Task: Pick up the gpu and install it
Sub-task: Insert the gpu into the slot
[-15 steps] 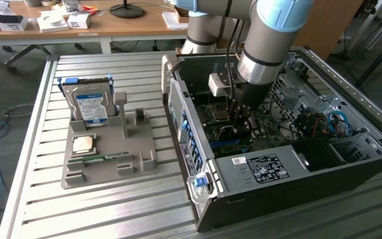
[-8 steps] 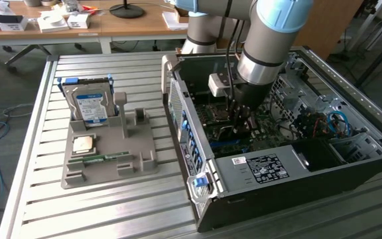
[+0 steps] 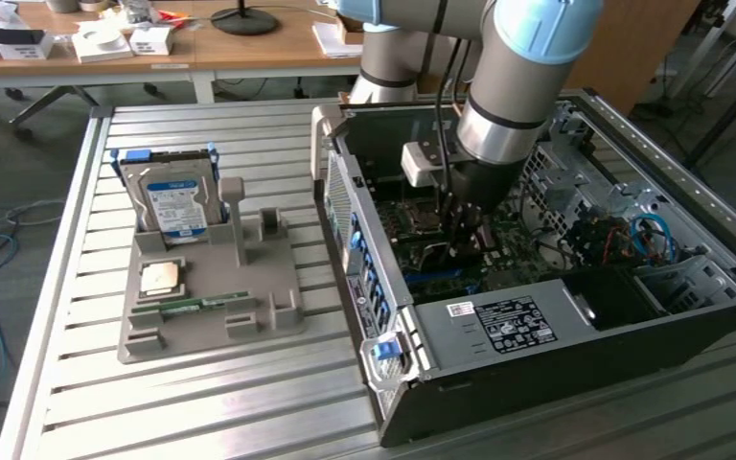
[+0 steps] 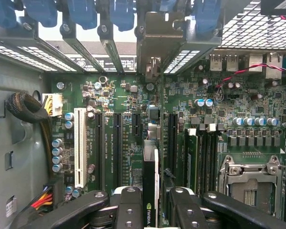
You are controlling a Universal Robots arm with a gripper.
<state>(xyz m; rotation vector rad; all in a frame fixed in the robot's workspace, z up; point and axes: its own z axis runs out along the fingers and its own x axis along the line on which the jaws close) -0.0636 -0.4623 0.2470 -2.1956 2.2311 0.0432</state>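
— slatted metal table, open computer case lying on it. where's the gpu?

— gpu is edge-on between the gripper fingers, clamped, down over the green motherboard near the long slots.

— and the arm?

— reaching straight into the case. grey holder beside it has the hard drive standing upright.

My arm hides the gpu in the exterior view; my fingers run off the wrist view's edge; the card's foot is perhaps slotted, unclear.
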